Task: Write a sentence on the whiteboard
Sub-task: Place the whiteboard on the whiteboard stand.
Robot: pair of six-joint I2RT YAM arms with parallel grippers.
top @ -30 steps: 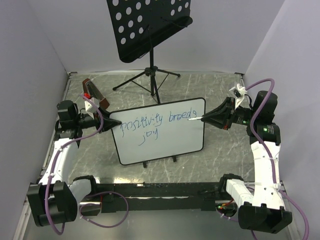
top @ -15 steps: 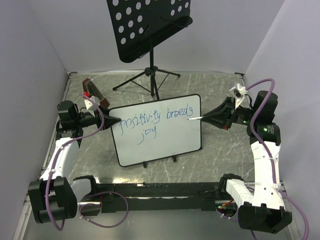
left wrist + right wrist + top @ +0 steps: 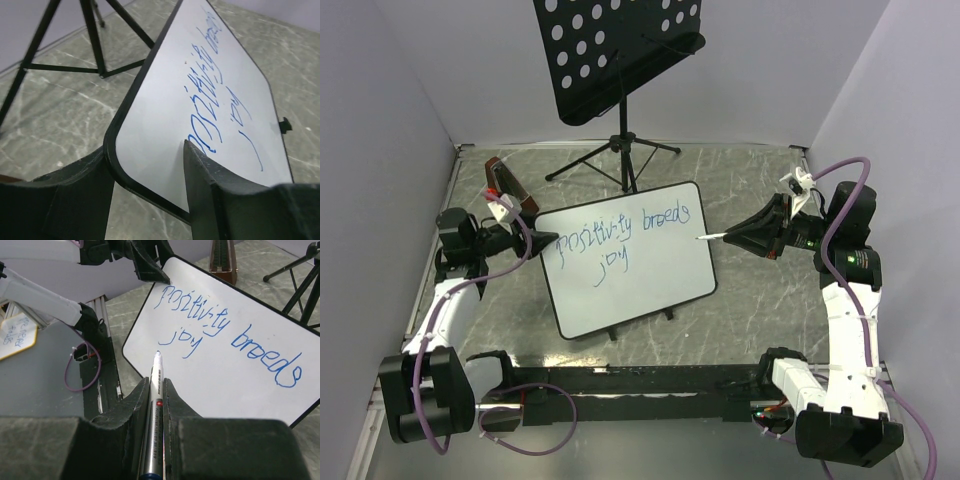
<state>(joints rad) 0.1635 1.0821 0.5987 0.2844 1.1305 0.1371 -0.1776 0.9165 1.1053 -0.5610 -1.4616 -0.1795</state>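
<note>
The whiteboard [image 3: 630, 290] stands tilted on the marble floor, with the blue sentence [image 3: 620, 235] "positivity breeds joy" in two lines. My left gripper [image 3: 552, 240] is at its upper left corner. In the left wrist view the board's corner [image 3: 200, 90] lies between the spread fingers of the left gripper [image 3: 144, 147], which is open. My right gripper [image 3: 725, 236] is shut on a silver marker [image 3: 156, 385]. The marker's tip [image 3: 698, 239] hovers just off the board's right edge, pointing at the board [image 3: 240, 385].
A black perforated music stand [image 3: 620, 50] on a tripod [image 3: 620, 160] rises behind the board. A brown wooden object [image 3: 505, 180] sits at the back left. Two small black clips [image 3: 610, 330] prop the board's lower edge. Grey walls close in on both sides.
The left jaws have widened around the board's corner. The board has swung left, so its right edge has drawn nearer to the marker tip. The right arm has stayed still.
</note>
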